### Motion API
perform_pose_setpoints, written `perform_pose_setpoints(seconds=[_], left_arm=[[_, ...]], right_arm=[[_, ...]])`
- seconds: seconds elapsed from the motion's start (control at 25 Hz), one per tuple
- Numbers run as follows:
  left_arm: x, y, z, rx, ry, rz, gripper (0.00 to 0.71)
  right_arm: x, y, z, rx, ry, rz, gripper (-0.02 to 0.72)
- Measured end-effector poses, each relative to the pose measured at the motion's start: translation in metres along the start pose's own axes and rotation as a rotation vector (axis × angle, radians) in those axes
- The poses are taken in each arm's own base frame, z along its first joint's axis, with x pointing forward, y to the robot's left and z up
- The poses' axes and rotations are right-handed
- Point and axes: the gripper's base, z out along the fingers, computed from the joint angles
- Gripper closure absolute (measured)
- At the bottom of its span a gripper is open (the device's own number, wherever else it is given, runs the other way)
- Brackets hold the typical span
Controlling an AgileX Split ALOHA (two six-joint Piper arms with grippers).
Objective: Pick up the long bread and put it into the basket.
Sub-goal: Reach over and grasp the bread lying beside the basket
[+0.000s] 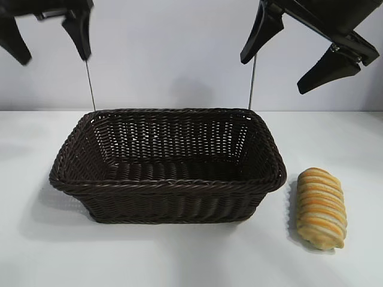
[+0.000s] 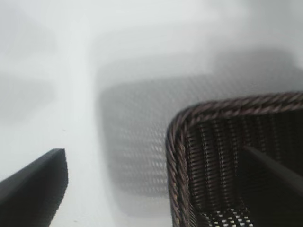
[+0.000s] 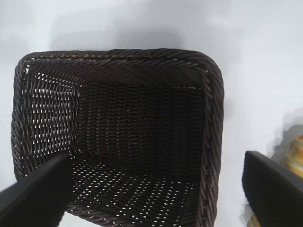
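High above the table in the exterior view, the right gripper (image 1: 302,57) hangs with its black fingers spread wide, holding nothing and touching nothing. The left gripper (image 1: 52,40) is likewise up at the top edge, fingers wide apart and empty. Below them the basket (image 1: 167,184) sits on the white table (image 1: 191,257), and the long bread (image 1: 322,207) lies on the table just beside the basket's right end, outside it and apart from both grippers. Two thin seams show in the backdrop behind the basket.

In the left wrist view, the left gripper's two fingers (image 2: 35,187) are far apart, one over bare table, the other over a basket corner (image 2: 176,142).

In the right wrist view, the right gripper's spread fingers (image 3: 38,196) frame the basket's open interior (image 3: 214,123); a sliver of the long bread (image 3: 295,153) shows beside one finger.
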Motion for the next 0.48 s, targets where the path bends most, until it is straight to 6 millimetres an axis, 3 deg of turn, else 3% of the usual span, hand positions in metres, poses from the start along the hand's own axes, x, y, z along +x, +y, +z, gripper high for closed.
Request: perform_pose_setpoints(seconds=[0.28,0.36,0.48], left_arm=[[0.005,0.096,-0.018,-0.12,-0.03,-0.146,0.016],[0.01,0.115,-0.034,-0.142,-0.059,-0.182,0.016],[0.017,0.125,-0.065,-0.13,-0.123,-0.214,0.016]], right_arm=[[0.0,0.0,0.0,0.005,0.003,-0.005,0.008],[0.0,-0.001,0.0,0.006,0.004,-0.006,0.008],[0.001,-0.001,0.0,0.008,0.007,-0.008,0.008]])
